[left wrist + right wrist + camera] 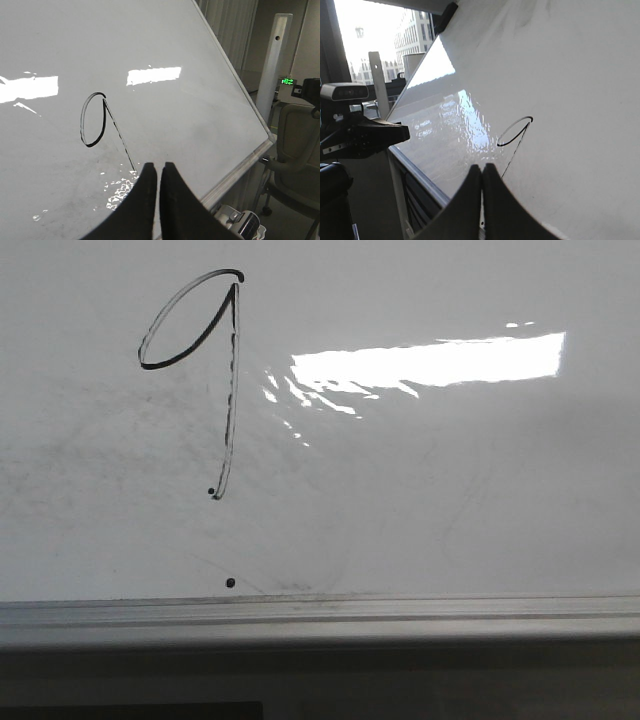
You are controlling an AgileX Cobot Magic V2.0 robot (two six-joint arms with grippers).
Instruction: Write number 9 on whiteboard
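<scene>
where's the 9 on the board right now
In the front view, the number 9 sits on the upper left of the whiteboard, just left of the bright glare, above two small black dots.

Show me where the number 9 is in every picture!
Front view: the number 9 is in the upper left of the picture, on the whiteboard.
Left wrist view: the 9 is left of the middle, just above the shut left tool.
Right wrist view: the 9 is near the middle, just above the shut right tool.
Shared landmark: the board's grey edge strip.
</scene>
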